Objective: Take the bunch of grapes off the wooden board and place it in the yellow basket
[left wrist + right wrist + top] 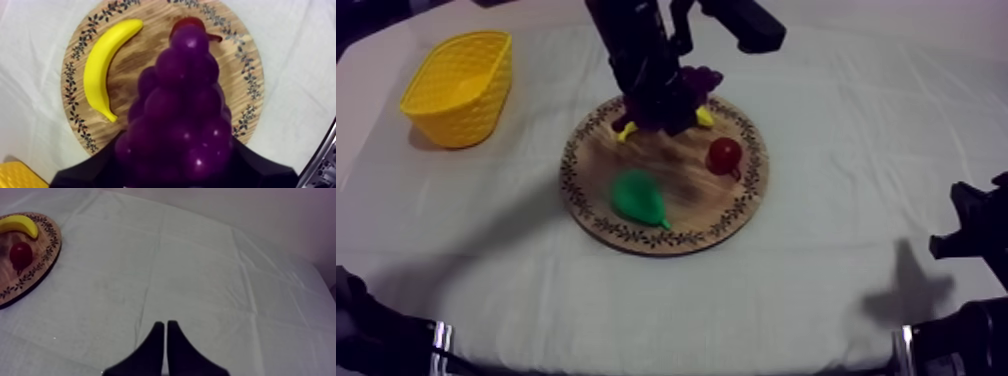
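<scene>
My left gripper (661, 105) is shut on the purple bunch of grapes (698, 80), held over the far part of the round wooden board (676, 190). Seen from the left wrist, the grapes (185, 115) sit between my dark fingers (90, 174), above the board (150, 35) and partly hiding the small red fruit (187, 22). The yellow basket (461, 85) stands at the table's far left, apart from the board. My right gripper (165, 330) is shut on nothing, raised well above bare cloth at the right.
A banana (105, 67) lies on the board beside the grapes, largely hidden under my arm in the top view. A green pear (638, 197) and the small red fruit (724, 154) also rest on the board. The basket is well to the left of my left gripper.
</scene>
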Robot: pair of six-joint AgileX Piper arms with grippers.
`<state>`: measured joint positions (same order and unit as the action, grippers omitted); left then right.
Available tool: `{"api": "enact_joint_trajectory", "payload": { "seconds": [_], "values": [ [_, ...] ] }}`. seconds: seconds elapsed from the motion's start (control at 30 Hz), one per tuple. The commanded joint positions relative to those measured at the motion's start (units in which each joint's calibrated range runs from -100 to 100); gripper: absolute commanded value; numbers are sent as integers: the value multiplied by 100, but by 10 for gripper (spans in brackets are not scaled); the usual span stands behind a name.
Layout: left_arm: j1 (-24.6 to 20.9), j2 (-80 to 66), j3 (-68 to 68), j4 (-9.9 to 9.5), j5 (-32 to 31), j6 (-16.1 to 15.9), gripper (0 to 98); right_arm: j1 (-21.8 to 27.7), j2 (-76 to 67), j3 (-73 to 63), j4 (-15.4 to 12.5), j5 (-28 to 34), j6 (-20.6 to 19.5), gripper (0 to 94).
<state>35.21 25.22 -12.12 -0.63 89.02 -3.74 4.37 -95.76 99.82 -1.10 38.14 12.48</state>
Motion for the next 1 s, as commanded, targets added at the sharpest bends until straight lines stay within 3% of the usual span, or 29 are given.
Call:
{"api": "enact_joint_trajectory", "payload": {
  "seconds": [0.0, 0.47, 0.97],
  "values": [
    [21, -111, 1, -1, 15, 64, 369, -1, 0, -4, 0, 0, 0, 3],
    [-82, -376, 125, -53, 33, 352, 389, -1, 0, -4, 0, 0, 0, 3],
    [-1137, -563, 254, -2, 24, 217, 407, -1, 0, -4, 0, 0, 0, 3]
  ]
}}
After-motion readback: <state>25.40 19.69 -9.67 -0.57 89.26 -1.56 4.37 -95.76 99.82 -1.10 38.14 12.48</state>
